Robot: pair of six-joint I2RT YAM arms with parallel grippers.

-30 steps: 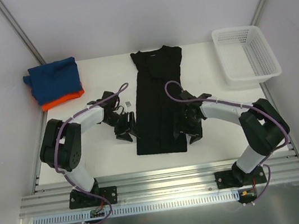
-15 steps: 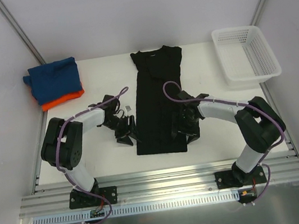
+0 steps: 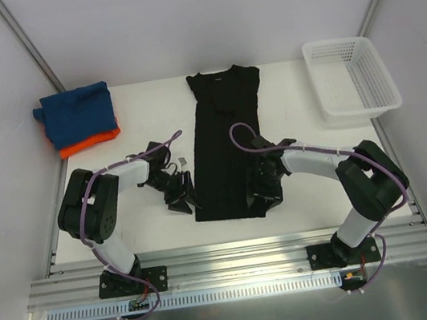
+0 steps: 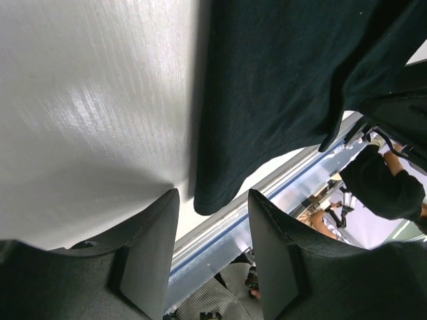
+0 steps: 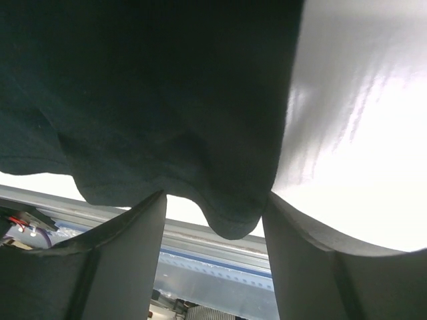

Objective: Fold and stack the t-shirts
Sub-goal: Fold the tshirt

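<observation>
Since a second ago, both of your arms have closed in on the bottom of the plain black short-sleeved cloth t-shirt (image 3: 224,126). The left gripper (image 3: 180,196) has slid up against its left edge and the right gripper (image 3: 261,193) has moved over its lower right corner. Both arms reach forward low over the white table (image 3: 143,228), elbows bent outward, wrists turned toward each other. Your left gripper's fingers (image 4: 150,253) stand apart, with the shirt's lower left hem corner lying between them, unclamped. Your right gripper's fingers (image 5: 127,247) are likewise spread, with a sagging fold of the hem between them. The shirt lies lengthwise, collar far from you. The folded blue t-shirt (image 3: 79,106) sits on the orange t-shirt (image 3: 90,141) at the far left corner, well apart from both grippers.
</observation>
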